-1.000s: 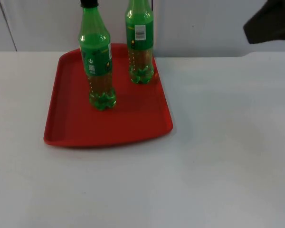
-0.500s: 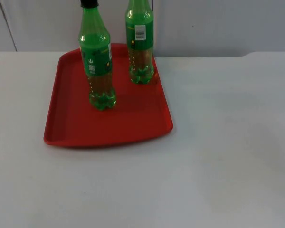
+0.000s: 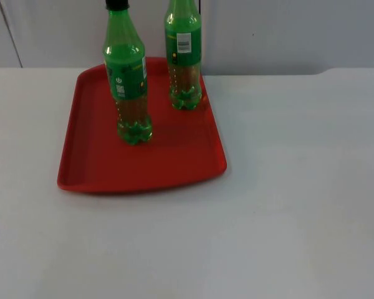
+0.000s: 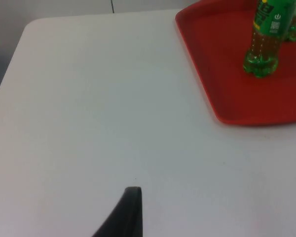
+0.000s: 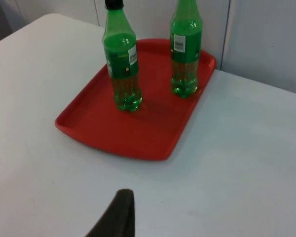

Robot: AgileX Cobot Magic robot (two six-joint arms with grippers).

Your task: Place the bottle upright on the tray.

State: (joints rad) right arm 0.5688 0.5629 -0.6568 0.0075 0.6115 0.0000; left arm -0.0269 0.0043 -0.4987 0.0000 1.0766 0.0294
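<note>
2 green soda bottles (image 3: 129, 81) (image 3: 184, 59) are standing upright on the red tray, one near its middle and one at its far right; the right arm has withdrawn, suggesting completion. Neither gripper's finger state can be told.

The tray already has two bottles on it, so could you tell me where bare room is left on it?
The red tray is bare along its near strip, in front of both bottles, and down its left side. Its middle and far right part are taken: the capped bottle stands upright near the middle and the second bottle at the far right.
</note>
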